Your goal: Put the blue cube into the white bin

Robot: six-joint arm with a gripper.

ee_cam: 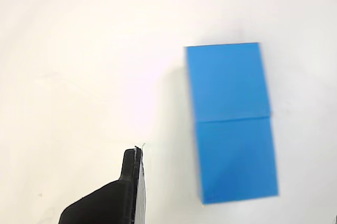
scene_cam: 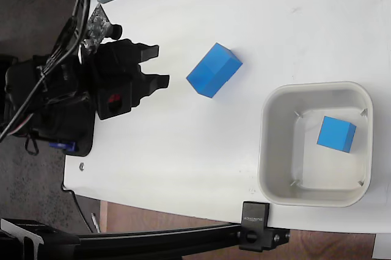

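Standing beside the table, I see the gripper (scene_cam: 160, 65) low at the left of the fixed view, its two black fingers spread apart and holding nothing, with the tips turned toward the blue block (scene_cam: 214, 70) that lies just to their right on the white table (scene_cam: 183, 150). They do not touch it; a strip of bare table shows between. I think the arm is placed like this to be ready to approach, so the open jaws can pass on both sides of the block. In the wrist view the block (ee_cam: 231, 124) shows a thin seam across its middle, so it may be two cubes pushed together face to face, but I cannot say for sure. Its long axis runs up and down in the wrist view, a little tilted; in the fixed view it goes slanted, from lower left to upper right. Only one finger (ee_cam: 118, 195) shows in the wrist view, at the lower left, beside the block and not around it. The white bin (scene_cam: 272, 150) stands well apart at the right, and one blue cube (scene_cam: 336, 133) already rests inside it, near its right wall, turned a little askew.
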